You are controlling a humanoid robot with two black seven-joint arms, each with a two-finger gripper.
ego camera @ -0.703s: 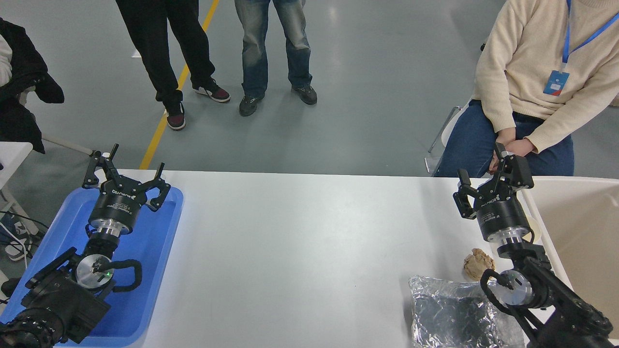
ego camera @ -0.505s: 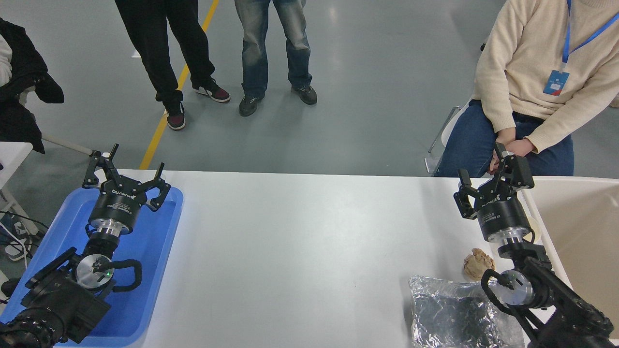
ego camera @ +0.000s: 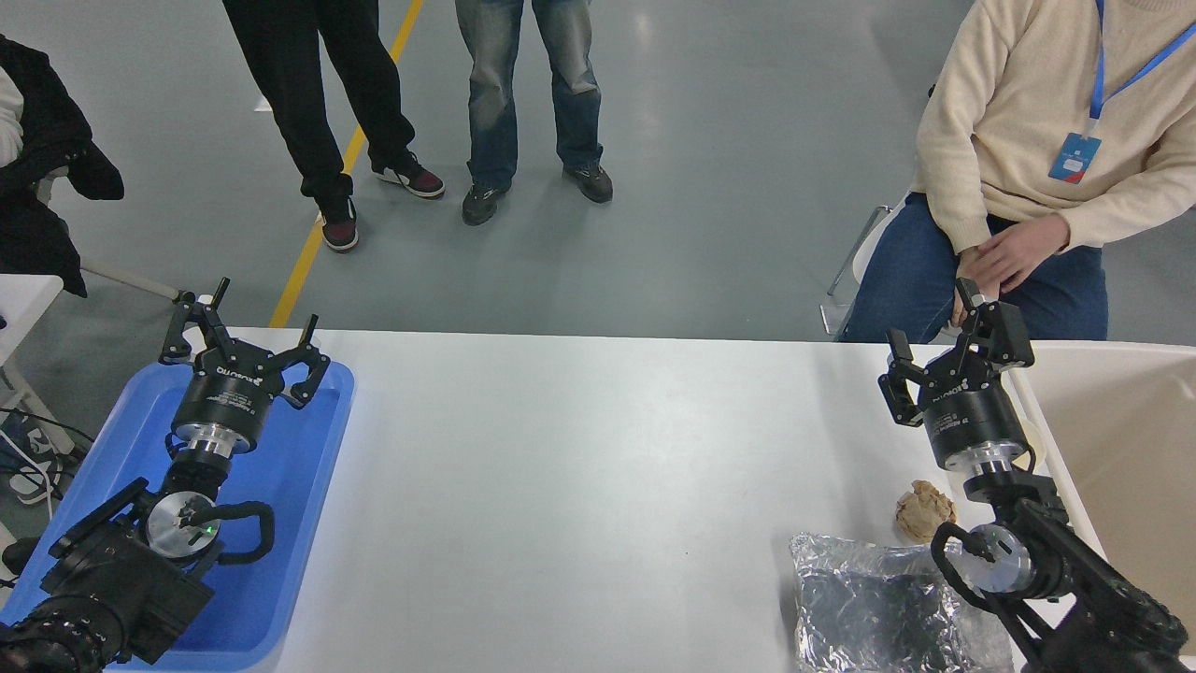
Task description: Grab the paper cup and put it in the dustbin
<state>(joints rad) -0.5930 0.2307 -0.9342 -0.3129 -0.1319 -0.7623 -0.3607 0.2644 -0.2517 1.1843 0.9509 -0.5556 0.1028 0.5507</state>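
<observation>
- right gripper [ego camera: 946, 338] spread wide, holding nothing, right next to the dustbin [ego camera: 1032, 411] rim
- left gripper [ego camera: 241, 329] wide too, parked over the blue tray [ego camera: 299, 467]
- paper cup mostly hidden

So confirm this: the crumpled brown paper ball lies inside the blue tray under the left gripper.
Not right. The head view shows the brown paper ball on the white table beside the right gripper's arm, next to the foil tray. The left gripper does hang over the blue tray.

I see open white table [ego camera: 579, 467] across the middle; foil tray [ego camera: 878, 608] and brown paper ball [ego camera: 925, 509] crowd the near right beside the dustbin [ego camera: 1046, 439].
</observation>
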